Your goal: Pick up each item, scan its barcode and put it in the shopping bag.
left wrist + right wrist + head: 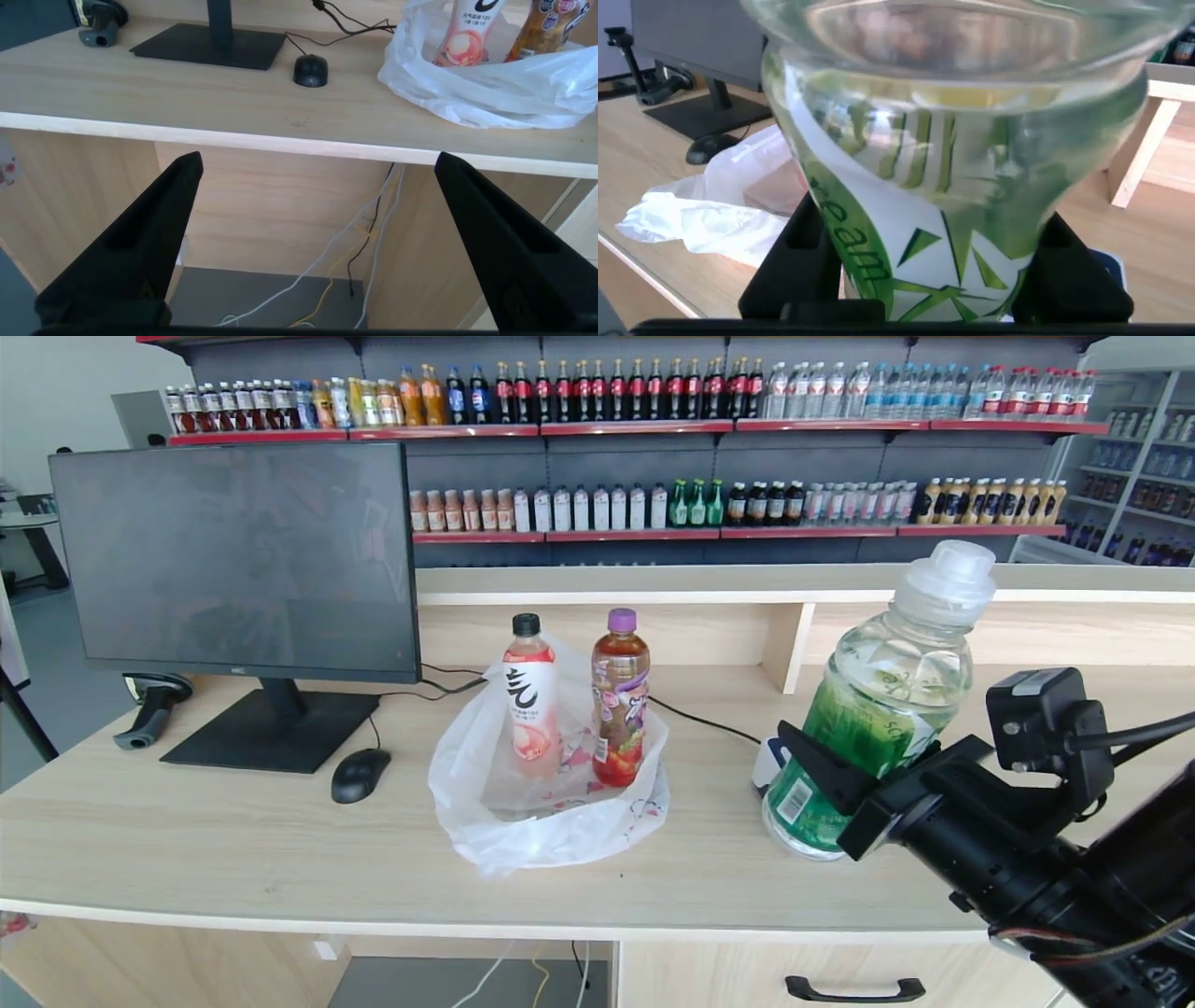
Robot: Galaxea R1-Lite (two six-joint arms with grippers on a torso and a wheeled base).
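Note:
My right gripper [822,775] is shut on a clear bottle with a green label [878,709], held tilted just above the counter at the right; its barcode faces forward and down. The same bottle [962,187] sits between the black fingers [799,252] close up. A white shopping bag [546,793] lies open mid-counter with a pink bottle [532,695] and a purple-capped tea bottle [620,700] standing in it. My left gripper [313,243] hangs open below the counter's front edge, nothing between its fingers. The bag [495,79] shows above it on the counter.
A monitor [238,560] on a black stand, a mouse [359,775] and a handheld scanner [149,709] occupy the counter's left. A small white device [767,761] sits behind the held bottle. A raised wooden ledge runs along the back. Cables hang under the counter [364,252].

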